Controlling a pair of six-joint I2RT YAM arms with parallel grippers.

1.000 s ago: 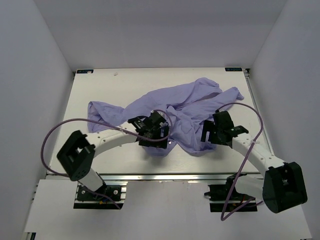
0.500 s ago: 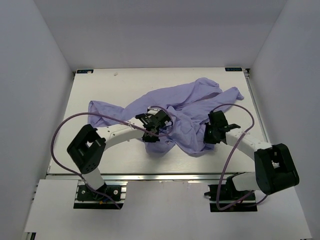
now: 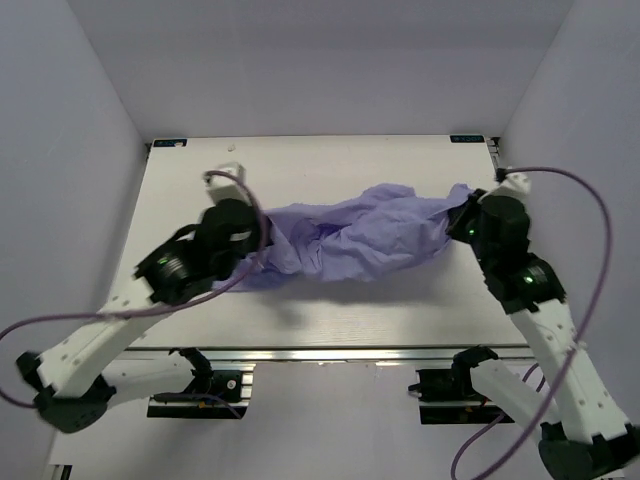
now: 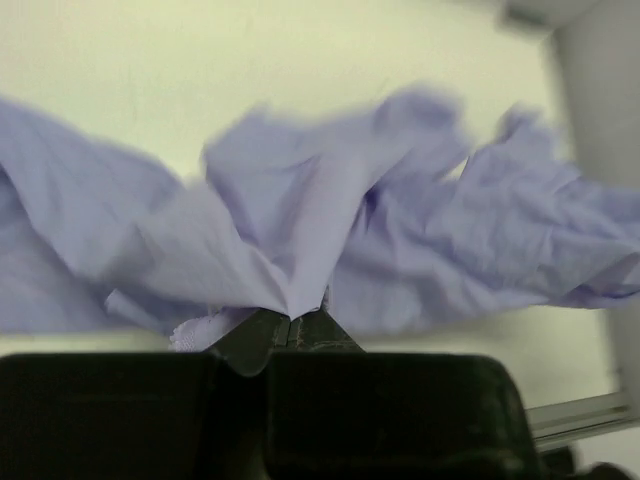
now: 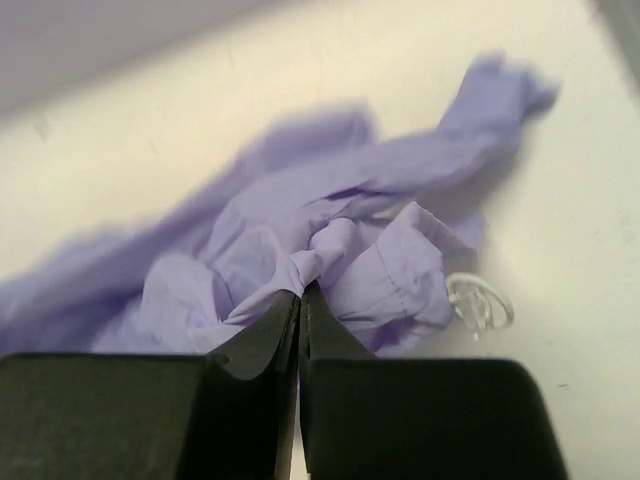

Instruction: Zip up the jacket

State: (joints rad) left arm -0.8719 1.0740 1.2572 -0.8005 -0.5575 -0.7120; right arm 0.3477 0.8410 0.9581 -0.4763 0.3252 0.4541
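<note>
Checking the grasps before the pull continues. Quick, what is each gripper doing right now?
Left gripper: closed, pinching a fold of the jacket.
Right gripper: closed, pinching a bunch of the jacket fabric.

The top camera looks steeply down from above and behind the robot, taking in the whole table (image 3: pixel 330 310) from afar. Both wrist cameras sit low and close, facing the jacket (image 3: pixel 360 235), which all three views share.

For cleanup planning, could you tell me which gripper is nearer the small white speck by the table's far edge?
Left. The left gripper clamps the jacket slightly nearer and right of the speck; the right gripper clamps its far-right end.
</note>
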